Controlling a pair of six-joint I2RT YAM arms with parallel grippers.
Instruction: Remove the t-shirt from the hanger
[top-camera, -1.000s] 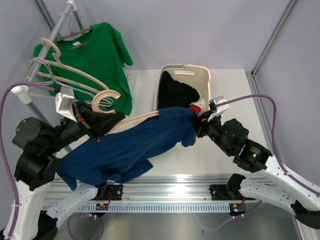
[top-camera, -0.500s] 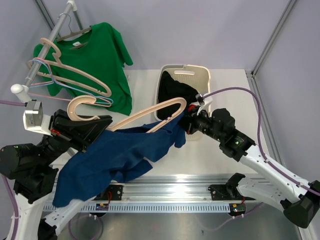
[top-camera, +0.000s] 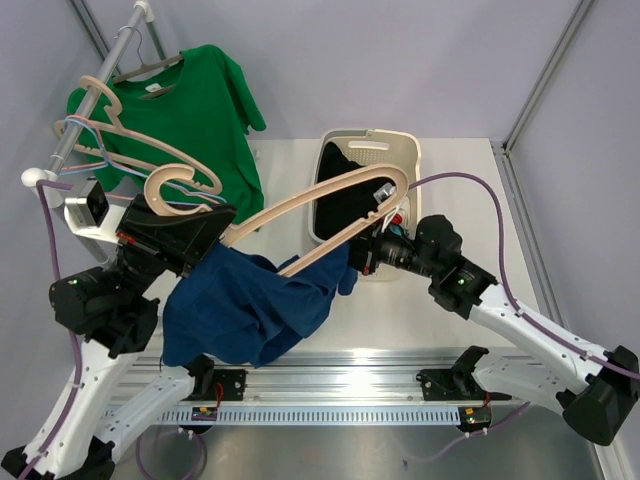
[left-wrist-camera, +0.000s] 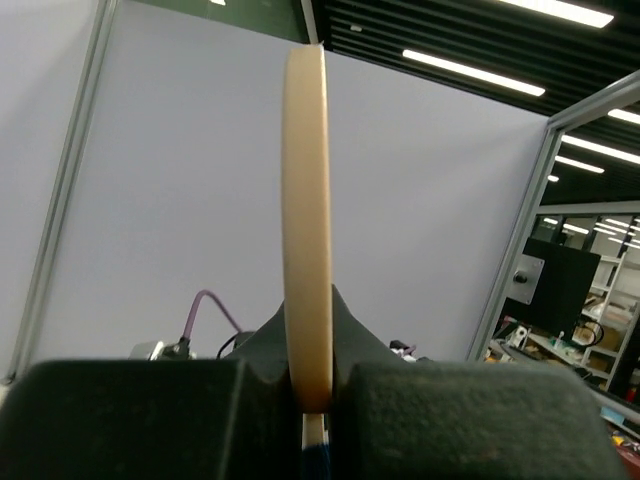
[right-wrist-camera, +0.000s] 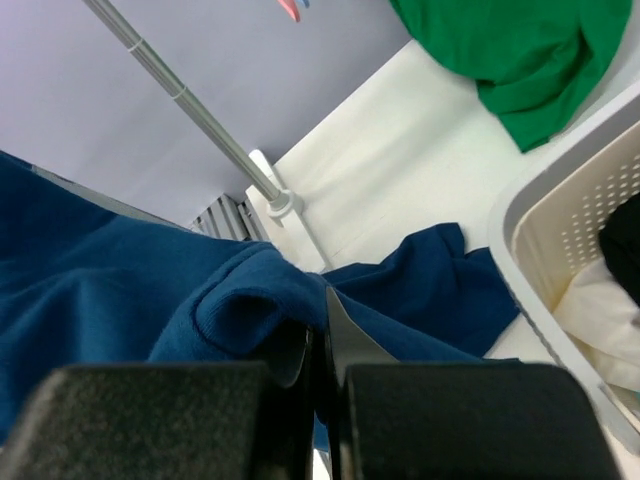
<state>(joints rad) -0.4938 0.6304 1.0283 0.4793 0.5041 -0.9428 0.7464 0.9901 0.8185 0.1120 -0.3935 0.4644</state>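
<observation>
Top view first. The left gripper is clamped on the hanger right by the hook. From there the hanger's long axis runs up and to the right, and its far tip hangs over the basket. That far half is bare wood. The shirt is bunched low on the near end, sagging under the left gripper toward the table edge. The right gripper sits just under the far end of the hanger, shut on the shirt's right edge. So the cloth lies down and to the left of that pinch, and the right arm is the one holding fabric. My read is that the cloth has to slide off along that axis, with the right arm dragging away from the left gripper rather than straight down.

Left wrist: the hanger shows edge-on, a thin upright strip squeezed tight between both pads. No shirt to speak of here.

Right wrist: the fingers are closed with a fold of shirt pinched between them. The rest spreads left and away over the table. The basket is just to the right, and a green shirt hangs further back.
</observation>
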